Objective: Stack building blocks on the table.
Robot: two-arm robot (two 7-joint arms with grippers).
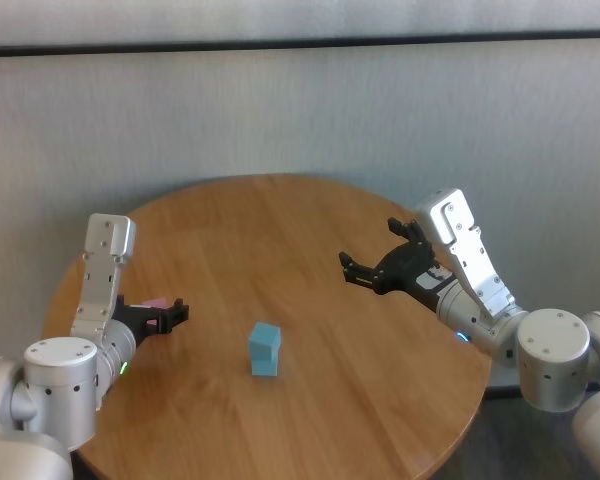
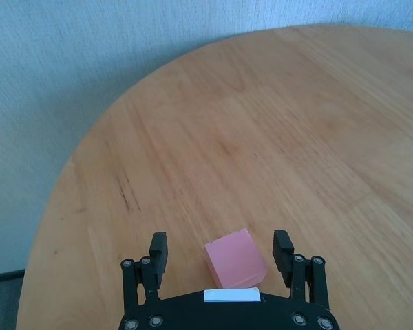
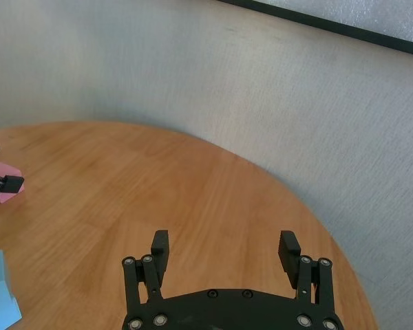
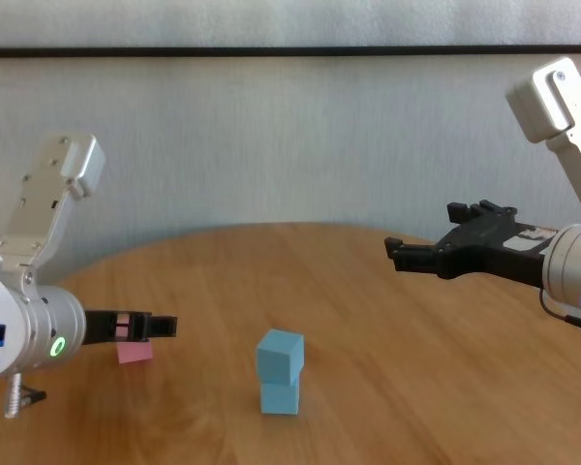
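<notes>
In the head view, the round table (image 1: 380, 400) carries two blue cubes (image 1: 265, 350) stacked near its middle, the upper one turned a little against the lower one. The left gripper (image 1: 170, 315) is low over the left side of the table, and its fingers are apart. The pink cube (image 1: 156, 302) shows partly between and behind these fingers. The right gripper (image 1: 380, 262) hangs above the right side of the table, well apart from all cubes, with its fingers wide and nothing between them.

In the left wrist view, the pink cube (image 2: 235, 258) lies on the table (image 2: 261, 137) between the two fingers (image 2: 157, 253) of the left gripper (image 2: 220, 249). It sits closer to one finger than to the other, a bit turned, and there is a gap on both sides, so no finger touches it.

In the right wrist view, the right gripper (image 3: 224, 247) is spread open over bare wood (image 3: 193, 192). Far off, the pink cube (image 3: 5, 177) is seen with a tip of the left gripper in front of it, and a corner of the blue stack (image 3: 0, 295) is at the edge.

In the chest view, the left gripper (image 4: 147, 325) reaches level with the pink cube (image 4: 134, 351), which stands on the table (image 4: 416, 387). The blue stack (image 4: 279, 372) is to the right of it, near but apart. The right gripper (image 4: 436, 247) is raised high on the right, open and holding nothing.
</notes>
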